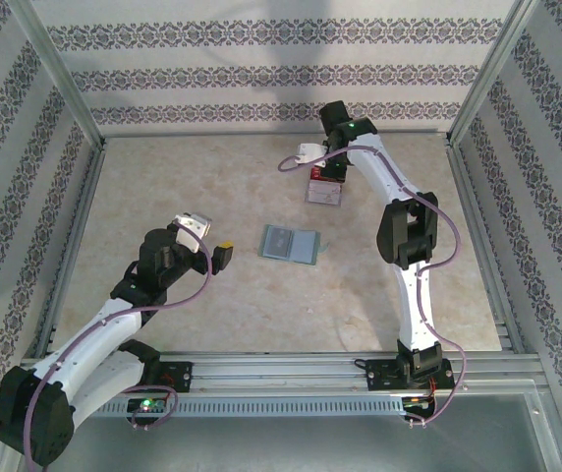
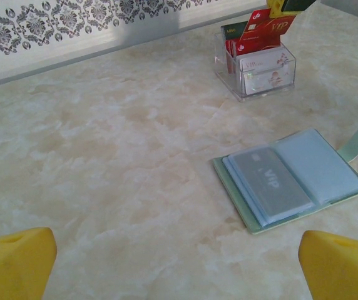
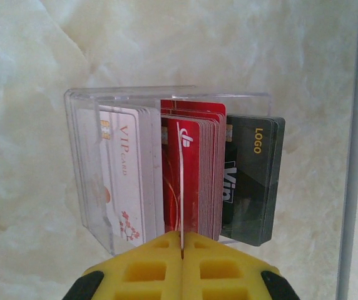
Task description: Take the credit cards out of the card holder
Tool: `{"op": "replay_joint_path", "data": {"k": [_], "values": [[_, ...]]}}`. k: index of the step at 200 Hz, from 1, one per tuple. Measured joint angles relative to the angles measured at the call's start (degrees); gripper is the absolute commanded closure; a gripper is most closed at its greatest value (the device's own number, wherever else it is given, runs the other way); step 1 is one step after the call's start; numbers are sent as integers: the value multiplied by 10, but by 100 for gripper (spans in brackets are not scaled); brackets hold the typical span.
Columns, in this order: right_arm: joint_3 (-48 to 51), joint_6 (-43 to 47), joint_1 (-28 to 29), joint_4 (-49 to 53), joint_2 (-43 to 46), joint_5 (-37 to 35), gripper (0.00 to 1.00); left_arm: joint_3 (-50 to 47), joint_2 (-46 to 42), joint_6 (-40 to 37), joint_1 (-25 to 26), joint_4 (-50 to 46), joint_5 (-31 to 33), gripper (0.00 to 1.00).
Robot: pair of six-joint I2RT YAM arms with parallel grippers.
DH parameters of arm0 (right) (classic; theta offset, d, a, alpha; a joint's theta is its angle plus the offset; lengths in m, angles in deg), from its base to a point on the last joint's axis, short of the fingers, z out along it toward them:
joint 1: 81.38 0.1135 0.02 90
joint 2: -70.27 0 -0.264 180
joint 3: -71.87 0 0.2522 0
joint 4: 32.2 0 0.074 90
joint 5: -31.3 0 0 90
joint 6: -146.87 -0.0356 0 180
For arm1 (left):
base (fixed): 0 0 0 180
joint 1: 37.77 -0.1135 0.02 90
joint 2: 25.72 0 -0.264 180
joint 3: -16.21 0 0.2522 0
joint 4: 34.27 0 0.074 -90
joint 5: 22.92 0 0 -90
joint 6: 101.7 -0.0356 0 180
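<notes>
the card holder is lying open on the desk, a stiff, slick grey credit card sleeved inside; i'm judging its edge the place to pinch; left pincer is gaping empty, right pincer is clamping a thin card

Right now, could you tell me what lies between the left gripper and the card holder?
Just bare table. In the left wrist view, plain marble runs from the open left gripper up to the card holder, with nothing lying on it.
</notes>
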Motion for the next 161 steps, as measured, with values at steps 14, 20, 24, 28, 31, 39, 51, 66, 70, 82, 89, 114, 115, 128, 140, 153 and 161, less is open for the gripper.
{"op": "replay_joint_path", "data": {"k": [14, 20, 24, 28, 31, 39, 51, 66, 70, 82, 89, 114, 115, 128, 140, 153, 161], "values": [[-7, 0, 0, 3, -7, 0, 100, 1, 1, 0, 0, -2, 0, 0], [-9, 0, -1, 4, -10, 2, 100, 1, 2, 0, 0, -2, 0, 0], [-10, 0, -2, 4, -12, 2, 100, 1, 2, 0, 0, -2, 0, 0], [-11, 0, -2, 4, -13, 2, 100, 2, 3, 0, 0, -2, 0, 0], [-12, 0, -3, 5, -14, 2, 100, 2, 4, 0, 0, -3, 0, 0], [-14, 0, -3, 6, -18, 2, 100, 3, 7, 0, 0, -4, 0, 0], [-14, 0, -3, 9, -20, 3, 100, 5, 11, 0, 0, -5, 0, 0], [-17, 0, -3, 11, -21, 3, 100, 6, 14, 0, 0, -5, 0, 0], [-17, 0, -3, 11, -21, 3, 100, 6, 14, 0, 0, -6, 0, 0], [-21, 0, -3, 13, -24, 2, 100, 6, 16, 0, 0, -7, -1, 0], [-25, 0, -3, 12, -26, 2, 100, 7, 16, 0, 0, -7, -2, 0], [-32, 0, -4, 13, -34, 2, 100, 7, 18, 0, 0, -7, -2, 0], [-32, 0, -4, 13, -34, 1, 100, 7, 18, 0, 0, -7, -2, 0], [-36, 0, -4, 12, -40, 1, 100, 7, 18, 0, 0, -7, -2, 1], [-40, 0, -4, 14, -46, 1, 100, 7, 18, 0, 0, -7, -2, 0], [-45, 0, -4, 16, -52, 1, 100, 7, 18, 0, 0, -7, -3, 0], [-47, 0, -4, 18, -55, 1, 98, 7, 18, 0, 0, -7, -3, 0]]}}
